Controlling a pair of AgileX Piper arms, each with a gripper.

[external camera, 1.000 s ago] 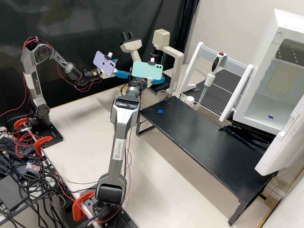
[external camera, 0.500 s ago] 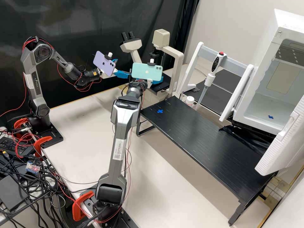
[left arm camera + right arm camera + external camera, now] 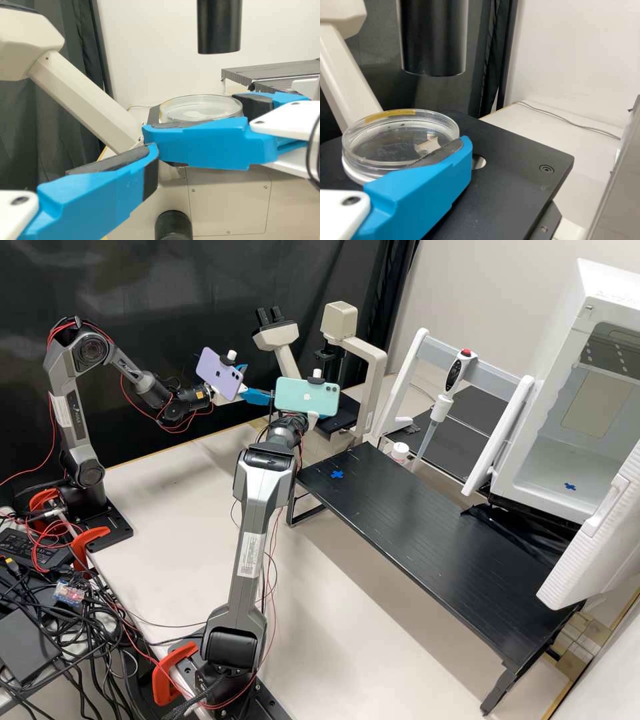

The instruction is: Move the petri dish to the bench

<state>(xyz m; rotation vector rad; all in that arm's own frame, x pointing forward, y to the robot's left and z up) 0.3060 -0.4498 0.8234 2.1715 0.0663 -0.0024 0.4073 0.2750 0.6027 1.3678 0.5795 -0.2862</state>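
The clear round petri dish lies on the black microscope stage, with a yellow strip on its rim. It also appears in the left wrist view as the dish. My right gripper is at the microscope, partly behind a green phone. In the right wrist view my right gripper stands open around the dish, one finger close against its side. My left gripper hangs open left of the microscope, holding nothing. In its wrist view my left gripper has a fingertip close before the right gripper's near finger.
A black raised platform with a blue cross runs rightward over the pale bench. Behind it stand a pipette on a rack and a white-capped bottle. An open white incubator is at right. The objective hangs above the dish.
My right gripper and its phone have shifted slightly down and left in the high view, and a blue finger has passed behind the phone. The left arm has kept still.
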